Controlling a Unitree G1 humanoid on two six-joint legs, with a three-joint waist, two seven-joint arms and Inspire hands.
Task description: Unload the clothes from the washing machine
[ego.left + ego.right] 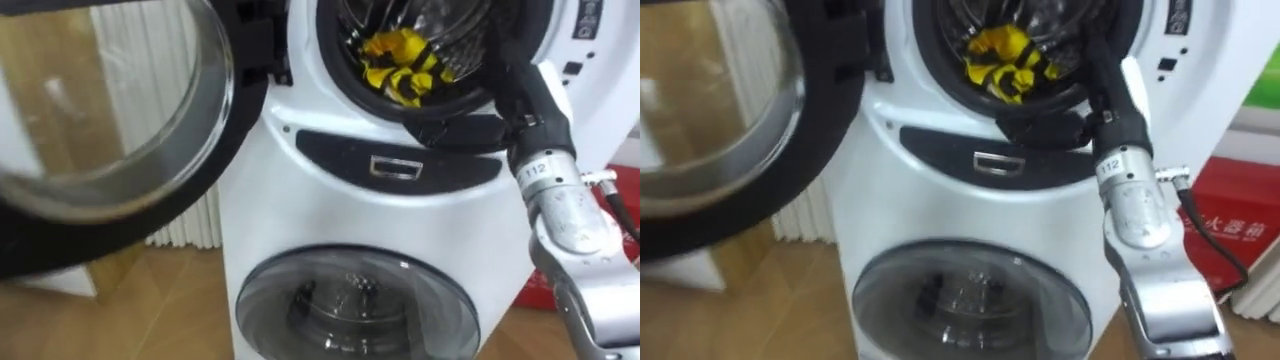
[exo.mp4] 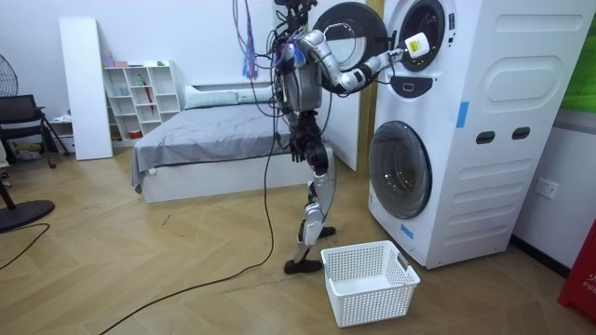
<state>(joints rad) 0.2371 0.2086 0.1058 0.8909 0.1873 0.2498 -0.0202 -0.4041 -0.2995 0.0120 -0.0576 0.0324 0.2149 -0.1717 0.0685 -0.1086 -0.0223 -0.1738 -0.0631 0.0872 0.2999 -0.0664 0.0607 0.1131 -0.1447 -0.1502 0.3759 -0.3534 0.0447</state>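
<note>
Stands before stacked white washing machines (image 2: 484, 140), dark right hand (image 1: 455, 130) at the upper steel drum's (image 1: 440, 20) lower rim, just beside the crumpled yellow-and-black cloth (image 1: 403, 65) heaped inside at that edge. The fingers are open. Has the round glass door (image 1: 120, 130) swung left, presumably for reach; white lattice basket (image 2: 372, 302) near the machine's foot, likely for dropping.

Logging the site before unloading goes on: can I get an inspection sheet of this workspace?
Surface: wooden floor; the robot stands at the stacked machines.
Job's things: yellow-and-black cloth in the upper drum; upper door swung open; white basket on the floor by the lower machine.
Clutter: nothing seen.
Hands: right hand at the drum's lower rim, below the cloth.
Cables: only the robot's own.
Surroundings: bed, white shelf, chair; red box right of the machines.
</note>
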